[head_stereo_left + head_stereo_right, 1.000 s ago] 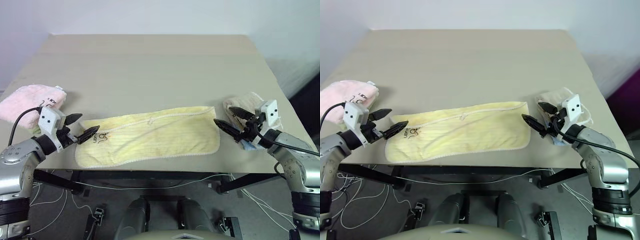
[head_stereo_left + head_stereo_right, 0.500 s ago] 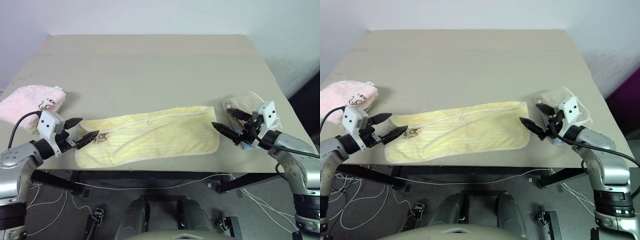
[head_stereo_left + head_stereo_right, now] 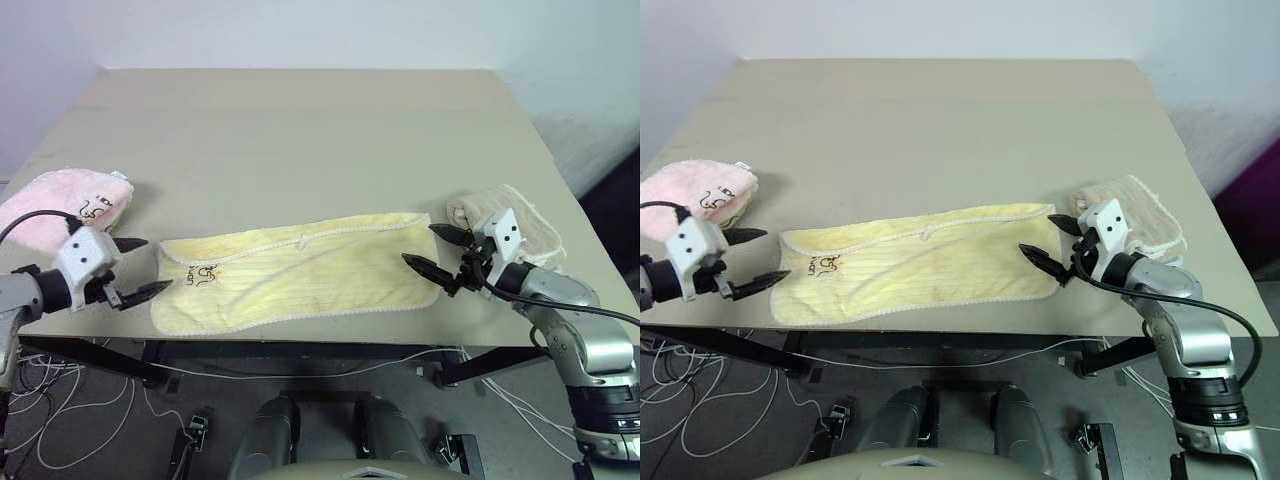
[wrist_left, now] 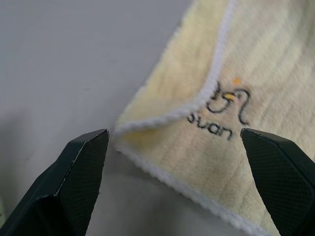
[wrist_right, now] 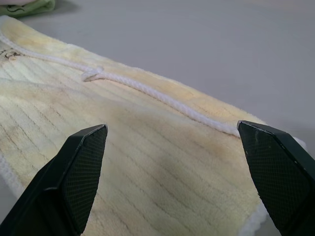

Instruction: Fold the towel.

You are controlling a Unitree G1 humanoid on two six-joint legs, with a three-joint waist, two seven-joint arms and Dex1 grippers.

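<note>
The towel (image 3: 300, 270), pale yellow and ribbed with a whitish edge, lies flat and lengthwise near the table's front edge. A black squiggle print (image 4: 229, 101) sits at its left end, where a corner (image 4: 162, 105) is turned over. My left gripper (image 3: 158, 262) hovers open at that left end, one finger (image 4: 81, 162) over bare table. My right gripper (image 3: 418, 243) is open above the towel's right end, and the towel (image 5: 147, 142) lies between its spread fingers. Nothing is held.
A pink fluffy towel (image 3: 60, 205) lies at the table's left edge, just behind my left gripper. A beige folded towel (image 3: 515, 215) rests at the right, behind my right gripper. The tan table (image 3: 300, 130) stretches bare behind the towel.
My left gripper has drawn back leftward off the printed corner and rolled. My right gripper has moved left, from beside the beige towel to over the yellow towel's right end. The towel lies as before.
</note>
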